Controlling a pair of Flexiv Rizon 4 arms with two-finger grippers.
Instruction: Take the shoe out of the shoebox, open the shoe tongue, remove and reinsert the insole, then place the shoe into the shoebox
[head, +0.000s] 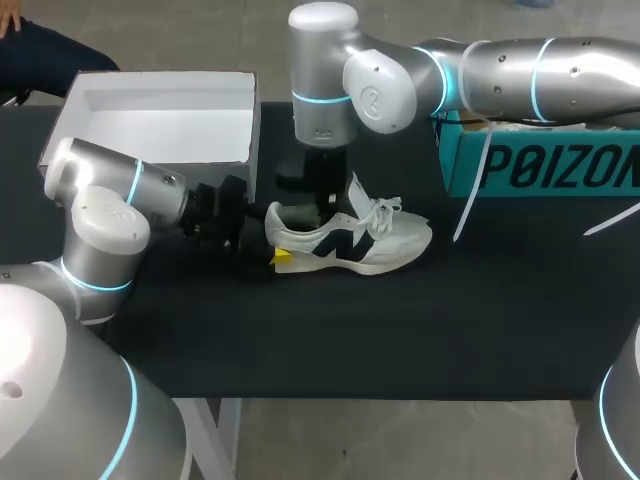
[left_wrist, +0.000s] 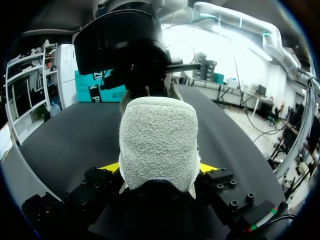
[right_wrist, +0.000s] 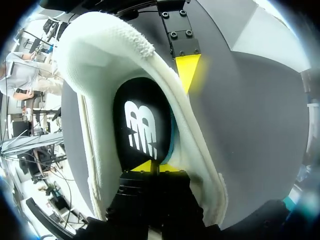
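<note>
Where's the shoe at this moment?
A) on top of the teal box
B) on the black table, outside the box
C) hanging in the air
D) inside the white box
B: the shoe lies on the table beside the white box, with the left gripper at its heel.

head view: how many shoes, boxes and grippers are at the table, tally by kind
shoes: 1, the white shoe
boxes: 2, the white shoebox and the teal box
grippers: 2, the left gripper at the shoe's heel and the right gripper down inside the shoe
total: 5
</note>
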